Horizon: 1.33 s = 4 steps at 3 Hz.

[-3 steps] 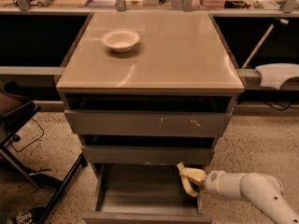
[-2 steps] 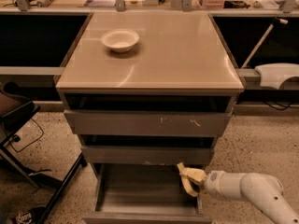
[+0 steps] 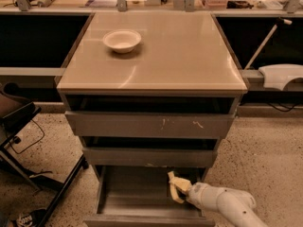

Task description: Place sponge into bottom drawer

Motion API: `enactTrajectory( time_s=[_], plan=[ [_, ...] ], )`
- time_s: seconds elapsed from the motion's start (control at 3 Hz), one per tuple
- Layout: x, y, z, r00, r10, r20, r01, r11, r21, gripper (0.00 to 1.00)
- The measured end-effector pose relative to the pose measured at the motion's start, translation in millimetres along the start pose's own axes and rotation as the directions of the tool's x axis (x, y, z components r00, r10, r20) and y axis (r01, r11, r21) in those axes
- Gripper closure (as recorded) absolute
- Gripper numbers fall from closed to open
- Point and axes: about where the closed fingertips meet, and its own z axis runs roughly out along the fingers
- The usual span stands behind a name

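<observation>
My jaws, on my white arm point(image 3: 222, 202), reach in from the right above the open grey metal bottom drawer point(image 3: 137, 195), clamped on the pale yellow wavy-edged sponge point(image 3: 177, 189). A white bowl point(image 3: 122, 40) sits on the beige worktop point(image 3: 189, 56); the floor point(image 3: 265, 150) is speckled.

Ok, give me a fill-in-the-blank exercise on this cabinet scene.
1. The white ___ sits on the cabinet top.
2. The gripper holds the ___ over the right side of the bottom drawer.
3. That drawer stands ___, not shut.
Missing words: bowl; sponge; open.
</observation>
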Motion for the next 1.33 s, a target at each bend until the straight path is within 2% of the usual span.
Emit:
enactTrajectory(
  time_s=[0.33,0.67,1.0,1.33],
  plan=[
    [-15,0,8,0.996,-0.057,0.071,0.058,0.9982,-0.013,1.0],
    [-16,1,7,0.996,-0.057,0.073,0.058,0.9982,-0.015,1.0],
    [-21,-8,45,0.995,-0.049,0.086,0.052,0.9981,-0.032,1.0],
    [-39,-16,113,0.994,-0.036,0.107,0.042,0.9978,-0.051,1.0]
  ],
)
